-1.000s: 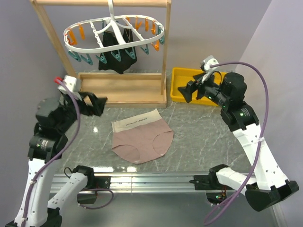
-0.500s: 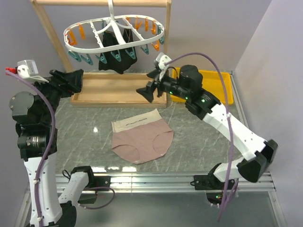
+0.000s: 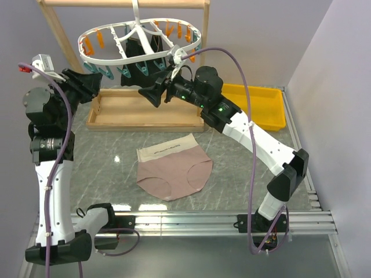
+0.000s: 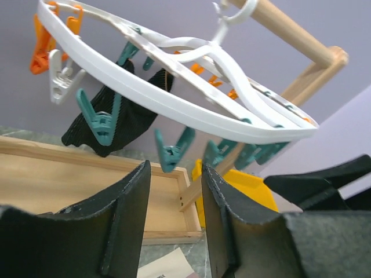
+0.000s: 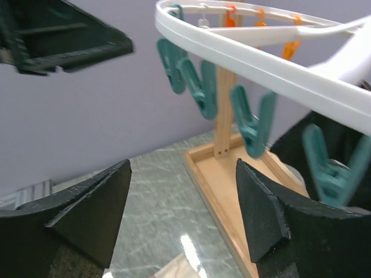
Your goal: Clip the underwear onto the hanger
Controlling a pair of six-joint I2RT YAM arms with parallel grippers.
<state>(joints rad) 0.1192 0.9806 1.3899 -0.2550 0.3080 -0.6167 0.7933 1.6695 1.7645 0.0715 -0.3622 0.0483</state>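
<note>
Underwear (image 3: 174, 165) lying flat near the middle of the desk (image 3: 243, 168), beige waistband toward the far edge, touched by neither arm. The hanger (image 3: 137, 26) hangs by its hook from the wooden rack (image 3: 145, 107) along the far edge. A black garment (image 3: 139, 69) is already clipped under it, and a yellow tray (image 3: 261, 107) sits at the far right corner.

Both arms are raised to the near rim of the ring. The left gripper (image 3: 97, 81) sits at the ring's left end. Its fingers (image 4: 124, 214) are partly spread with a modest gap and nothing between them, and a vacant teal clothespin (image 4: 171, 153) hangs just above that gap. The right gripper (image 3: 148, 95) faces it from the other side, below the rim. Its fingers (image 5: 93, 202) are spread wide and empty, with a row of teal pins (image 5: 252, 124) overhead.

Judged from this layout, the step in hand is selecting and opening a pin, and the garment has yet to be lifted. For a clean result:
- Choose a vacant pin clear of the black garment.
- Close on the pin's upper tails, not on its biting tips.
- Approach squarely, since the ring hangs freely and would likely swing under a sideways push.
- Steady the rim if it does swing.
- Have one hand bring up the waistband, the firmer edge, and seat it deep between the opened tips before releasing the pin.
</note>
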